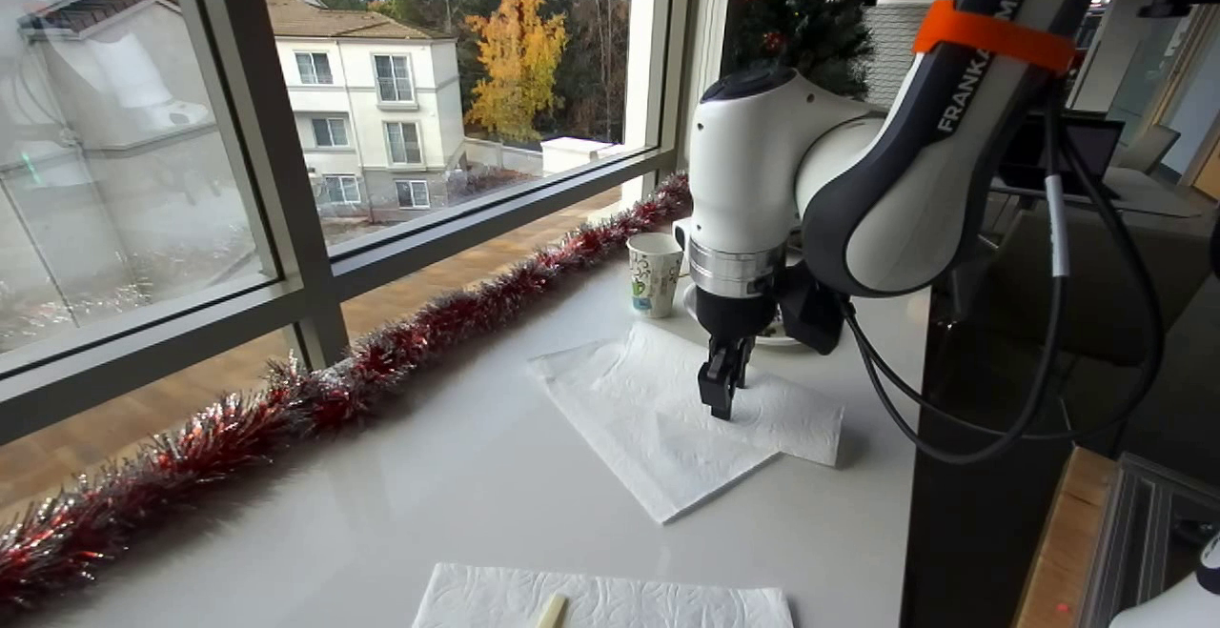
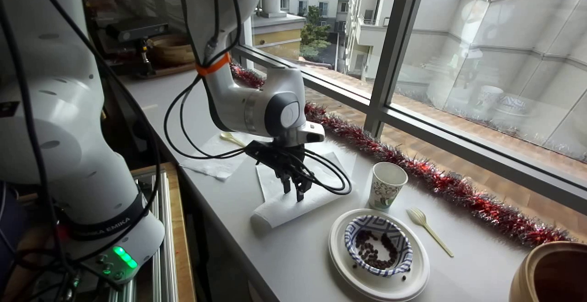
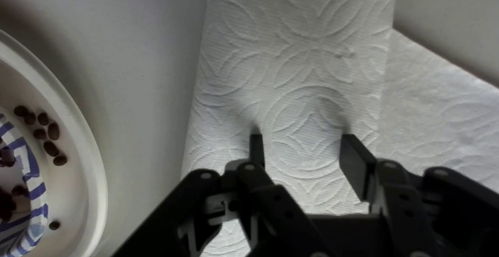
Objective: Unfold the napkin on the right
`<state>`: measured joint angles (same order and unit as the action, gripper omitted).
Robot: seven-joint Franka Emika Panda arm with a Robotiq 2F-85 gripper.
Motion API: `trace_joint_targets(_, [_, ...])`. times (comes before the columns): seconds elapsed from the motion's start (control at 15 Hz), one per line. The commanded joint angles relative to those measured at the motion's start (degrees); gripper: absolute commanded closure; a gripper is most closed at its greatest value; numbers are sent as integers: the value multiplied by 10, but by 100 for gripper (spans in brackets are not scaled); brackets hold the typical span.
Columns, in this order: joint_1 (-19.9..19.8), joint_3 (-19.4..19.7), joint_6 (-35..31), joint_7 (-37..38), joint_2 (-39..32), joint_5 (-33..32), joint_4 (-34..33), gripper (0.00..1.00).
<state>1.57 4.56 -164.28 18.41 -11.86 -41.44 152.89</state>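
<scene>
A white embossed napkin (image 1: 705, 466) lies on the white table in both exterior views, with a strip of it (image 2: 330, 196) folded over its lower layer. In the wrist view the folded strip (image 3: 312, 66) runs up the middle, and the lower layer (image 3: 448, 105) shows at the right. My gripper (image 1: 730, 401) points down over the folded strip, and it also shows in an exterior view (image 2: 293, 195). In the wrist view its fingers (image 3: 301, 136) are apart with nothing between them. The tips are at or just above the paper; I cannot tell if they touch.
A plate (image 2: 337, 256) with a patterned bowl (image 2: 406, 251) of dark beans stands beside the napkin. A paper cup (image 2: 387, 185) and a spork (image 2: 429, 231) are near it. Another napkin (image 1: 696, 604) bears a pale utensil (image 1: 551, 612). Tinsel (image 1: 410, 352) lines the window side.
</scene>
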Motion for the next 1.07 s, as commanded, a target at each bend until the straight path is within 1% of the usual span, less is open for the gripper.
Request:
trace_joint_targets(0.0, [9,12,-6,23,-16,-25,-12,15])
trace_joint_targets(0.13, [10,10,-7,22,-18,-20,-12,1])
trace_joint_targets(0.33, [13,11,-9,25,-23,-22,-12,0])
trace_joint_targets(0.4, [14,11,-10,25,-24,-22,-11,3])
trace_joint_targets(0.53, [16,14,-11,26,-27,-26,-12,13])
trace_joint_targets(0.6, [17,16,-11,27,-28,-28,-12,21])
trace_joint_targets(0.67, [18,18,-12,27,-29,-29,-12,20])
trace_joint_targets(0.73, [18,20,-11,27,-30,-29,-13,23])
trace_joint_targets(0.8, [19,21,-11,26,-31,-28,-13,30])
trace_joint_targets(0.87, [18,22,-11,25,-32,-27,-13,28])
trace_joint_targets(0.93, [19,23,-11,25,-32,-28,-14,33])
trace_joint_targets(1.0, [19,24,-11,24,-32,-26,-14,35])
